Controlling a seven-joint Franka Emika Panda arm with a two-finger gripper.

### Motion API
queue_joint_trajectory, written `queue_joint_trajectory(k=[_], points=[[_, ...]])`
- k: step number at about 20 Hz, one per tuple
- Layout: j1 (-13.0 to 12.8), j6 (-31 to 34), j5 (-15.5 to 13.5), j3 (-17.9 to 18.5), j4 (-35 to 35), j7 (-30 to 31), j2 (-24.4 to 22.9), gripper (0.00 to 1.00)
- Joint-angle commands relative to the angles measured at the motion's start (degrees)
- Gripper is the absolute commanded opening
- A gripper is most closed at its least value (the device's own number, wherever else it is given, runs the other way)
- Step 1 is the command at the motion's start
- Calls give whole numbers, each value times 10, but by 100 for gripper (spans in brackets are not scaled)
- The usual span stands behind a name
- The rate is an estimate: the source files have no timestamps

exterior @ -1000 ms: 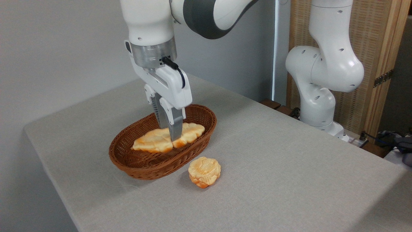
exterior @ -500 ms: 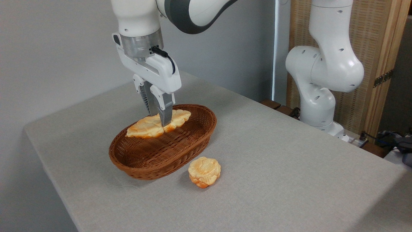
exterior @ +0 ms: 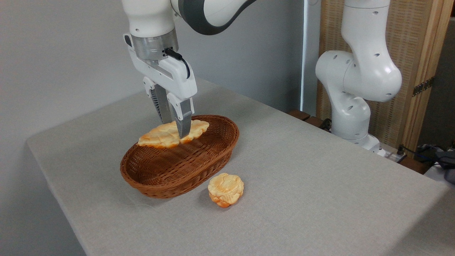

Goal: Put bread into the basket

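We see the gripper (exterior: 176,132) pointing straight down over the far left part of the basket (exterior: 213,161), its two fingers (exterior: 183,121) opening around the bread's middle to let it go. The bread is a long, flat golden loaf with lobed edges; it is roughly level, clear of the basket floor, with its pointed end (exterior: 142,142) reaching to the basket's far left rim and its other end lying over the basket's back edge. Whether it brushes that rim we cannot tell from this angle. The basket is an oval, shallow, reddish-brown wicker one, sitting on the grey table (exterior: 320,185), and we see nothing lying inside it. Just in front of the basket, to its right, a small round scalloped bun (exterior: 226,189) rests on the table, close to the basket wall but apart from it. The white arm (exterior: 359,78) comes down to the gripper from above, and a separate white arm stands by the table's far right edge.
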State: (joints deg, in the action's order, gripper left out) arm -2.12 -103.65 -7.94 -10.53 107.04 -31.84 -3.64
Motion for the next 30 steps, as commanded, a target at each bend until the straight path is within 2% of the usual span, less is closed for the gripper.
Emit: queue_joint_trajectory(k=[1, 7, 13, 15, 17, 21, 30], points=[[-2, 11, -6, 3, -3, 5, -7, 100], [2, 11, -2, 10, -3, -4, -7, 100], [6, 11, 47, 34, -3, -7, -7, 100], [6, 12, 52, 65, -4, -37, -8, 100], [5, 23, 52, 90, -4, -82, -9, 100], [6, 26, 52, 127, -5, -133, -16, 100], [5, 20, 52, 133, -16, -147, -9, 100]])
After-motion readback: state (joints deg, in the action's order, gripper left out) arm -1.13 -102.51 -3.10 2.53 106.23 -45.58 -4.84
